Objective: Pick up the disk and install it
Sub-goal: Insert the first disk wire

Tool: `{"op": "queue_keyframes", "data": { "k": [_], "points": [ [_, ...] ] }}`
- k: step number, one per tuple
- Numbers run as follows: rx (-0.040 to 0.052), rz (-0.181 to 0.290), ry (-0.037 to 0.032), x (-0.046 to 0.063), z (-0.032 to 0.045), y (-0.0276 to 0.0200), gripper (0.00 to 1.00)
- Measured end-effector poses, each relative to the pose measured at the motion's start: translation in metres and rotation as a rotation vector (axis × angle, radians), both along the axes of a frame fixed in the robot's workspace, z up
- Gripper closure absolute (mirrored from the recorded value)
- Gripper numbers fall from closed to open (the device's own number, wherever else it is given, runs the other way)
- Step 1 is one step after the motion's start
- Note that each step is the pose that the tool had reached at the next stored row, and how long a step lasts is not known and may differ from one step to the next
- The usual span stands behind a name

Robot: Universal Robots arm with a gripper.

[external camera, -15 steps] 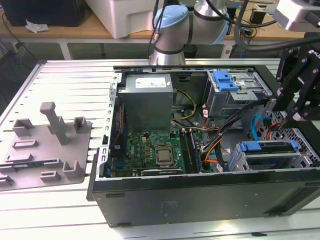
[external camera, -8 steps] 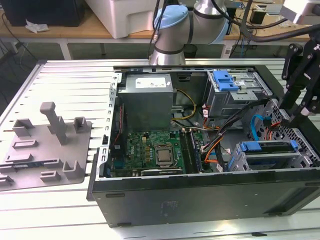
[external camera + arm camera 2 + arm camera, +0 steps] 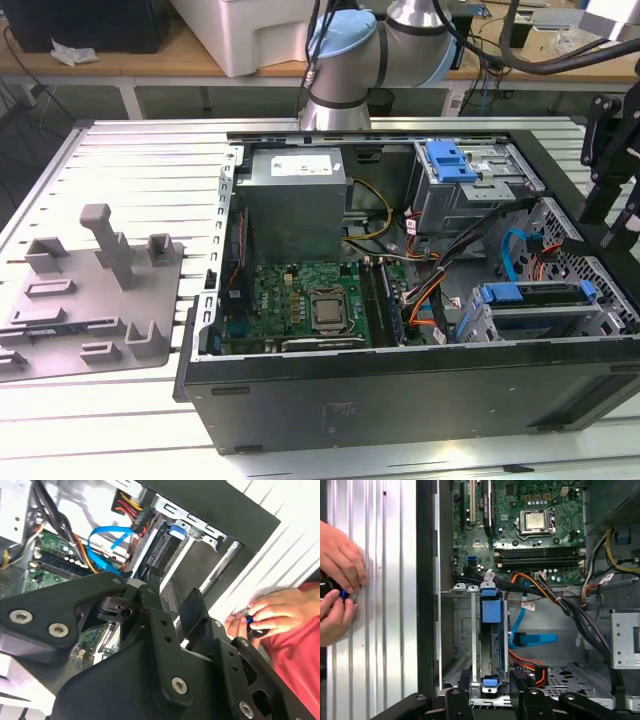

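Note:
The disk (image 3: 490,630) stands on edge in the drive cage at the case's front corner, its blue carrier (image 3: 535,293) facing up. In the second wrist view the disk's blue end (image 3: 175,530) shows deep in the cage. My gripper (image 3: 492,700) hovers above the disk, open, with one finger (image 3: 465,697) on each side of the carrier line and nothing between them. In the exterior view the gripper (image 3: 612,235) hangs over the case's end at that view's right. In the second wrist view the gripper (image 3: 172,592) has its fingers apart.
A person's hands (image 3: 335,585) rest on the slatted table just outside the case wall, holding a small dark object (image 3: 252,625). Cables (image 3: 535,640) and the motherboard (image 3: 310,305) lie beside the cage. A grey fixture (image 3: 90,290) sits at the exterior view's left.

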State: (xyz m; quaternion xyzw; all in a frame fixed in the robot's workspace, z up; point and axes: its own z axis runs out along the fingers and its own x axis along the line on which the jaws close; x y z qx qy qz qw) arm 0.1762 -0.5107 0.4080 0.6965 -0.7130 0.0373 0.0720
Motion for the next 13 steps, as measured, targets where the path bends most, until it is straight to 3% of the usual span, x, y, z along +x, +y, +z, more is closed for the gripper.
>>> {"op": "queue_keyframes", "data": {
  "k": [1,3,5,8,9,11,13],
  "points": [
    [-0.0084,-0.001,0.0028,0.001,-0.0005,0.0005,0.56],
    [-0.0356,-0.004,0.0183,0.004,-0.0018,0.0023,0.56],
    [-0.0477,-0.006,0.0299,0.005,-0.0023,0.0033,0.56],
    [-0.0713,-0.007,0.0704,0.007,-0.0045,0.0080,0.56],
    [-0.0748,-0.007,0.0775,0.008,-0.0049,0.0091,0.56],
    [-0.0837,-0.006,0.0988,0.011,-0.0066,0.0132,0.56],
    [-0.0888,-0.006,0.1132,0.014,-0.0079,0.0164,0.56]
  ]
}}
